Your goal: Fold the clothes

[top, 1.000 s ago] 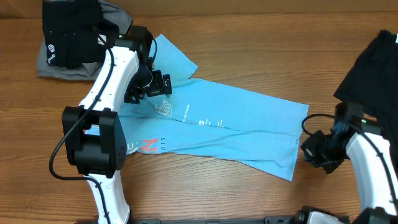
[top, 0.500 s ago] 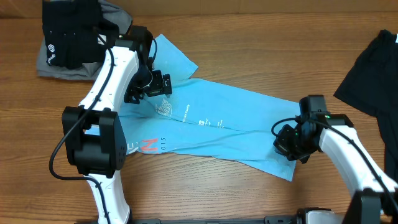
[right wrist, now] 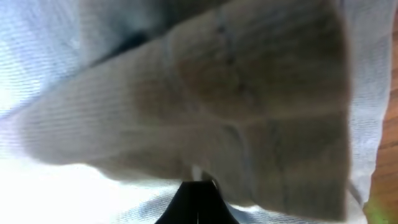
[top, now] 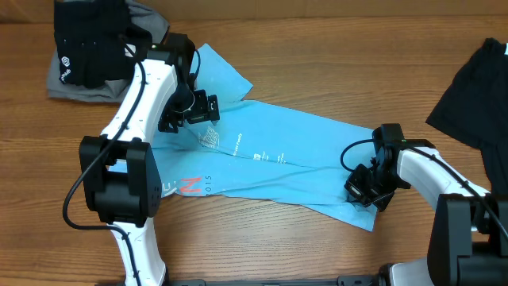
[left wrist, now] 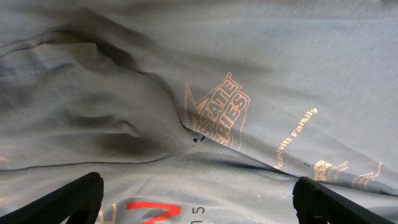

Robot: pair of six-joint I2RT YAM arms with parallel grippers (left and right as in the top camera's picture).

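The light blue T-shirt (top: 302, 151) lies spread across the wooden table, with white lettering and a red-orange print near its left end. My left gripper (top: 208, 111) hovers open over the lettering at the shirt's upper left. In the left wrist view its two fingertips (left wrist: 196, 199) stand wide apart above the cloth (left wrist: 280, 74), holding nothing. My right gripper (top: 361, 191) is at the shirt's lower right corner. In the right wrist view its fingers (right wrist: 198, 186) are closed together against the shirt (right wrist: 249, 93), which fills the frame.
A black garment (top: 87, 40) lies on a grey one (top: 59, 83) at the back left corner. Another black garment (top: 476, 87) lies at the right edge. Bare wooden table (top: 333, 63) shows behind and in front of the shirt.
My right arm has swung in from the right onto the shirt's lower right corner, its gripper already closed. The left arm and the shirt have not moved.
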